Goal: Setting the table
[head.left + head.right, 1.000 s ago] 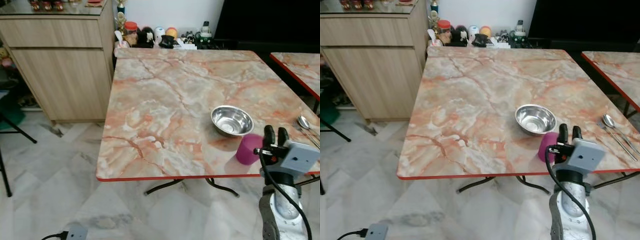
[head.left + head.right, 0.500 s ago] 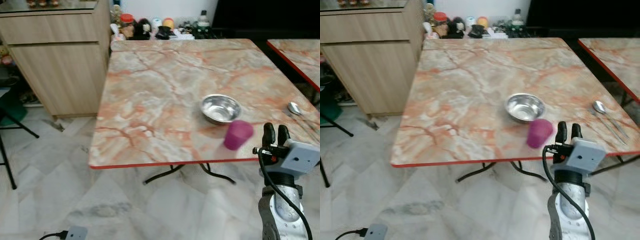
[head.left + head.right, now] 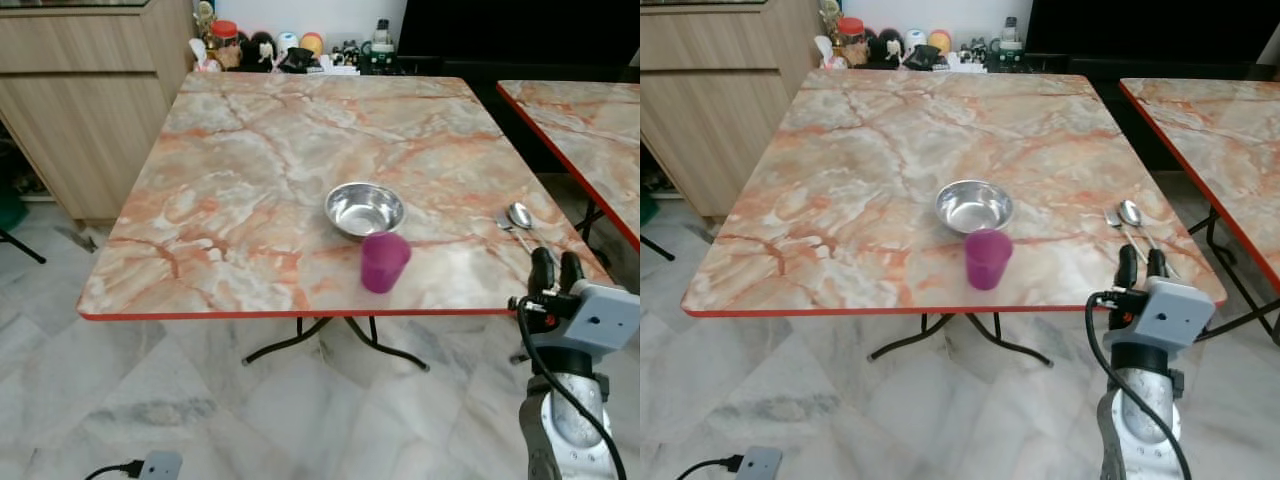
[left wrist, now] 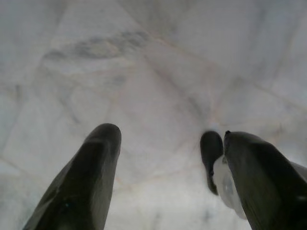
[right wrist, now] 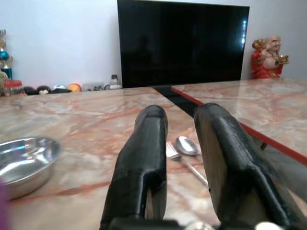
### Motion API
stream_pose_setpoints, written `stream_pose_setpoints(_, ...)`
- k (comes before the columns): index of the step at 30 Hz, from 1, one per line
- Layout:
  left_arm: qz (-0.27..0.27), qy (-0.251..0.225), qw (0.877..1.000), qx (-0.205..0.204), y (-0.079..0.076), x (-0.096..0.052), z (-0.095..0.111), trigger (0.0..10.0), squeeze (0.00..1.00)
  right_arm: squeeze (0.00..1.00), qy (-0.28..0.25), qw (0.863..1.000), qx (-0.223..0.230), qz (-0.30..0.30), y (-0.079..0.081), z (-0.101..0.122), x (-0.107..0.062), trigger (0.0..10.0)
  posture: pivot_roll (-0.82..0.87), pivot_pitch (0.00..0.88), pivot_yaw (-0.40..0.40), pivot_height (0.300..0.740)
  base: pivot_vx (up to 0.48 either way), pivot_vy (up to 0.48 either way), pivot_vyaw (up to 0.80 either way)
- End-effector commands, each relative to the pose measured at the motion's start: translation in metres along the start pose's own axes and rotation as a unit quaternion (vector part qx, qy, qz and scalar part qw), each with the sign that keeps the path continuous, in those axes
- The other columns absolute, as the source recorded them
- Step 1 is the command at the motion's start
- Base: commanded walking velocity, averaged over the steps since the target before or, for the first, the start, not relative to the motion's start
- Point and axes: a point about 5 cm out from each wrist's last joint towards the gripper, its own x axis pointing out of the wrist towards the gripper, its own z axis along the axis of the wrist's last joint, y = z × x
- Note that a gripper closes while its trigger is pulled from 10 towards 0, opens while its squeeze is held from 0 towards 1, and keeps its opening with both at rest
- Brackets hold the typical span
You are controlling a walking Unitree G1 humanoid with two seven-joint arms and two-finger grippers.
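On the marble table stands a steel bowl, and a purple cup is upright just in front of it near the red front edge. A spoon and a fork lie side by side near the table's right edge. My right gripper is raised at the front right corner, level with the table edge and just short of the spoon. Its fingers are almost together with nothing between them. My left gripper hangs open over the floor.
A second marble table stands close on the right across a narrow gap. A wooden cabinet is at the back left, with small jars and figures behind the table. A black screen is at the back wall. The grey block over the floor is my left wrist camera.
The whole view has shifted: table, bowl and cup now sit further left in the picture, and the spoon and fork lie ahead of my right gripper. Nothing on the table has moved.
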Motion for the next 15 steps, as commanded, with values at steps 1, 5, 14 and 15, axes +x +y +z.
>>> stream_pose_setpoints(1, -0.005, 0.016, 1.0, -0.003, -0.005, -0.003, -0.011, 10.0, 0.0, 0.0, 0.025, 1.0, -0.008, -0.009, -0.003, -0.007, -0.011, 10.0, -0.03, 0.156, -0.02, 0.74, 0.0, 0.0, 0.0)
stream_pose_setpoints(5, 0.001, 0.01, 1.0, -0.006, -0.002, -0.003, -0.01, 10.0, 0.0, 0.0, 0.072, 0.997, -0.012, -0.009, -0.002, -0.02, -0.026, 10.0, -0.03, 0.155, -0.025, 0.74, 0.0, 0.0, 0.0)
stream_pose_setpoints(14, 0.035, -0.057, 0.998, -0.018, 0.009, 0.002, 0.019, 10.0, 0.0, 0.0, 0.255, 0.967, -0.027, -0.007, -0.016, -0.083, -0.076, 10.0, -0.03, 0.152, -0.035, 0.74, 0.0, 0.0, 0.0)
stream_pose_setpoints(15, 0.037, -0.06, 0.997, -0.018, 0.009, 0.002, 0.02, 10.0, 0.0, 0.0, 0.261, 0.965, -0.023, -0.006, -0.017, -0.086, -0.078, 10.0, -0.03, 0.152, -0.035, 0.74, 0.0, 0.0, 0.0)
